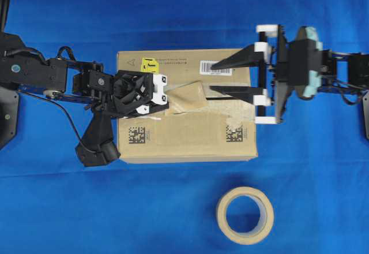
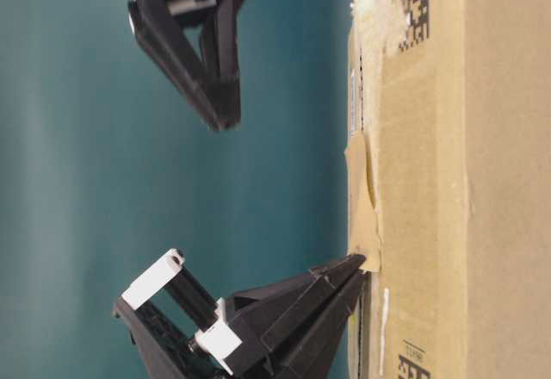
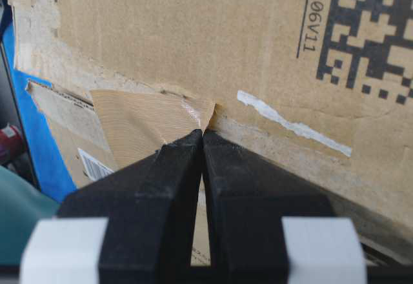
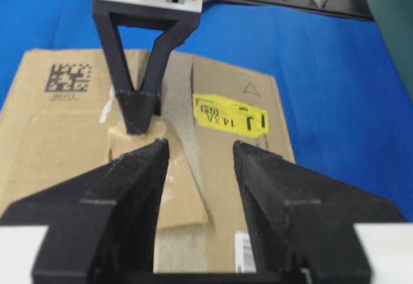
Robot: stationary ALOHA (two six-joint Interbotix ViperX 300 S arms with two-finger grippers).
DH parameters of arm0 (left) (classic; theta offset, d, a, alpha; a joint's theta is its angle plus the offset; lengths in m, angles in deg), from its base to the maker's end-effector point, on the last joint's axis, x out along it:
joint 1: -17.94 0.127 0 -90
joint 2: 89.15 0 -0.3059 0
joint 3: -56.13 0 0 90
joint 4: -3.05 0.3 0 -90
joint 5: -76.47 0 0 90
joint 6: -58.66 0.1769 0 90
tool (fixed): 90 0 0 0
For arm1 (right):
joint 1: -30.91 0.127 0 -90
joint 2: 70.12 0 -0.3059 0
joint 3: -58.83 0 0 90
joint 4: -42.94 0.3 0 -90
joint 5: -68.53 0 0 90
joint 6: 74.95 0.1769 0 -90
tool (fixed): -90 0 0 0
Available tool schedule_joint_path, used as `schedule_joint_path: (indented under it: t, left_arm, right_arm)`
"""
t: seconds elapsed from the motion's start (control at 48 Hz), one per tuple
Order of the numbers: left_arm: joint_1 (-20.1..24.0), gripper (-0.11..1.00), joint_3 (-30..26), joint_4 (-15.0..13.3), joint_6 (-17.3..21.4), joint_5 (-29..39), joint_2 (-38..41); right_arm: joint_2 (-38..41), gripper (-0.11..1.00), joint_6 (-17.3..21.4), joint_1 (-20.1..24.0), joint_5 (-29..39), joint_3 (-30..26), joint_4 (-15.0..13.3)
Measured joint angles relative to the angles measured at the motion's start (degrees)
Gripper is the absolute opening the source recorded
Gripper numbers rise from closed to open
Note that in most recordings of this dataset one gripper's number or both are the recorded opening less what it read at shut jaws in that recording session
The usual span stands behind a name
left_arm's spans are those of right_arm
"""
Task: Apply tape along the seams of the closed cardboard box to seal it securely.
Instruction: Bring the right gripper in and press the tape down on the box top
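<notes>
Overhead exterior view: the cardboard box [image 1: 187, 105] lies closed in the middle of the blue worktop [image 1: 57, 208], its flaps shut so nothing inside shows. Along its top runs the seams [image 1: 230, 97], edged with greyish old-tape residue. The tape [image 1: 187, 98], a short tan-brown piece, lies crumpled over the left half of that line, one end lifted. The left gripper [image 1: 164, 97] has its jaws pressed together on that end of the tape, tips touching the box top; the left wrist view shows the pinch clearly. The right gripper [image 1: 222, 78] hangs over the box's right edge with its jaws spread wide and nothing between them. A tape roll [image 1: 245, 215] lies flat near the worktop's front edge, well apart from the box.
</notes>
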Motion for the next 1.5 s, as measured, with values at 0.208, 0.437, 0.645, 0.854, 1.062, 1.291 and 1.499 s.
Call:
schedule_joint_path:
  t: [0.208,0.437,0.645,0.854,1.062,1.291,1.499]
  left_arm:
    - [0.0,0.0,0.0,0.09,-0.09,0.0,0.09]
    - [0.0,0.0,0.0,0.09,-0.09,0.0,0.18]
    - [0.0,0.0,0.0,0.09,0.0,0.09,0.18]
    - [0.0,0.0,0.0,0.09,0.0,0.0,0.26]
    - [0.0,0.0,0.0,0.09,-0.09,0.0,0.18]
    - [0.09,0.0,0.0,0.09,0.0,0.09,0.26]
    - [0.0,0.0,0.0,0.09,-0.18,0.0,0.26]
  right_arm:
    - [4.13,0.5,0.18,-0.09,1.23,-3.52,0.09]
    - [8.96,0.49,0.35,0.09,2.29,-6.33,0.26]
    - [11.51,0.49,0.97,1.49,2.46,-7.65,0.53]
    - [13.97,0.49,2.02,1.41,2.55,-8.09,1.05]
    - [14.77,0.49,2.55,1.49,2.55,-8.17,1.05]
    - [15.47,0.49,4.22,1.58,4.48,-8.0,1.05]
    - [16.08,0.49,4.48,1.58,5.1,-7.73,1.05]
